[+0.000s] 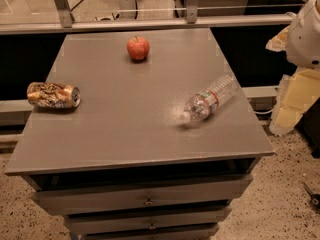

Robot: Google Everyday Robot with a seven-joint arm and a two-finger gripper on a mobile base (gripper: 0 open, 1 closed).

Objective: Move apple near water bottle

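The red-orange apple (138,48) stands upright near the far edge of the grey table (125,134), a little left of centre. The clear water bottle (209,100) lies on its side at the right of the table, with its white cap pointing toward the front left and its label band in the middle. The apple and the bottle are well apart. My gripper is open at the right edge of the view. A white rounded part of my arm (306,34) shows above it at the upper right edge, beyond the table's right side.
A crushed gold-brown drink can (53,95) lies on its side at the table's left edge. The table has drawers (145,199) below its front. A rail (150,23) and glass wall run behind it. The yellowish fingers of my gripper hang at right.
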